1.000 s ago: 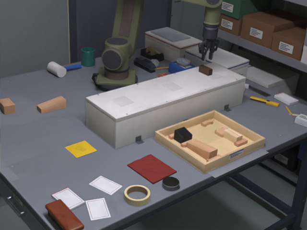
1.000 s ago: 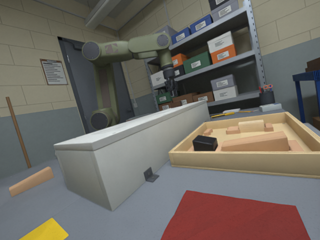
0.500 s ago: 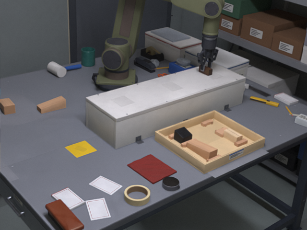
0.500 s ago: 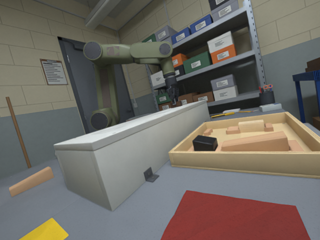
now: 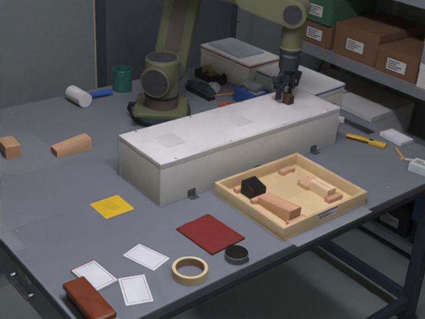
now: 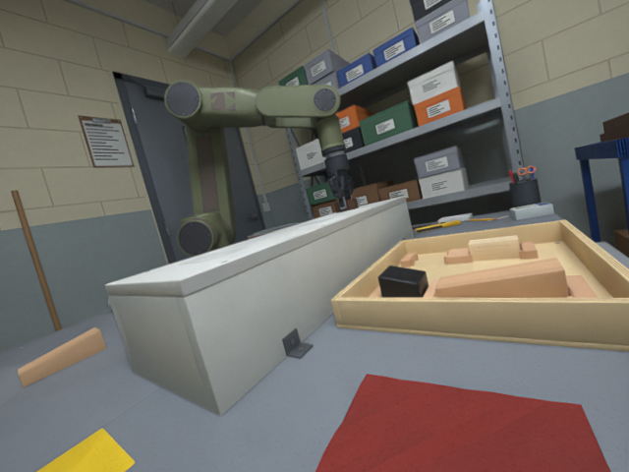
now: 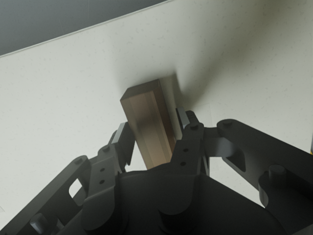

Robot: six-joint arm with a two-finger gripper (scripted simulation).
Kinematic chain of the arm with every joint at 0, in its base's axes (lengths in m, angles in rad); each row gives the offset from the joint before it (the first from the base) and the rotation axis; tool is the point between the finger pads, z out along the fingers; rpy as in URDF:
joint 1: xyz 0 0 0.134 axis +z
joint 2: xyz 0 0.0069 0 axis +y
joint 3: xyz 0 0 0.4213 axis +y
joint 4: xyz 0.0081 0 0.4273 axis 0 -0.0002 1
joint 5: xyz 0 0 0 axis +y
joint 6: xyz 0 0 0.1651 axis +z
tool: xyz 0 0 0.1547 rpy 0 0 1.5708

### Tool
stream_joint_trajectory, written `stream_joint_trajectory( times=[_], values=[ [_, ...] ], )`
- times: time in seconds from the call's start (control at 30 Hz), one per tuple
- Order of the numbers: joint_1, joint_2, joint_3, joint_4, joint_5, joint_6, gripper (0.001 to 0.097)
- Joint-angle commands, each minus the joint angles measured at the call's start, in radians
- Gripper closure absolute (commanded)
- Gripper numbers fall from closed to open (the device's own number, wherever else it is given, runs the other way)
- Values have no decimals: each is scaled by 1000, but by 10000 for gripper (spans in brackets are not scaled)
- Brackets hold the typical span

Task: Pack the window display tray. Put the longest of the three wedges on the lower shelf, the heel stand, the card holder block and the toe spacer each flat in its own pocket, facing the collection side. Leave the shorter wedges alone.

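A small dark brown block (image 5: 288, 99) (image 7: 149, 121) lies on the far right end of the long white box (image 5: 226, 137), and my gripper (image 5: 283, 97) (image 7: 154, 131) has come down around it. In the wooden tray (image 5: 291, 194) (image 6: 488, 284) on the table's front right, a long wedge (image 5: 278, 206) (image 6: 500, 279), a black block (image 5: 253, 186) (image 6: 402, 281) and a pale block (image 5: 321, 186) (image 6: 493, 247) lie in pockets. Two shorter wooden pieces (image 5: 71, 145) (image 5: 10, 146) rest on the table's far left. The gripper is closed, its fingers on either side of the brown block, and it holds the block.
The green arm's base (image 5: 160, 92) stands behind the white box. A red cloth (image 5: 209, 233), yellow square (image 5: 111, 206), tape ring (image 5: 190, 270), black puck (image 5: 236, 254), white cards and a brown case (image 5: 88, 298) lie at the table's front. Shelves of boxes stand at the right.
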Motion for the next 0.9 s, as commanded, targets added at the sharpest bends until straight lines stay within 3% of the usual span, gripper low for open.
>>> stream_joint_trajectory(
  times=[0.0,0.33,0.87],
  values=[
    [0,0,0,0,-1,0,461],
    [0,0,0,0,-1,0,461],
    [0,0,1,0,-2,0,776]
  ],
)
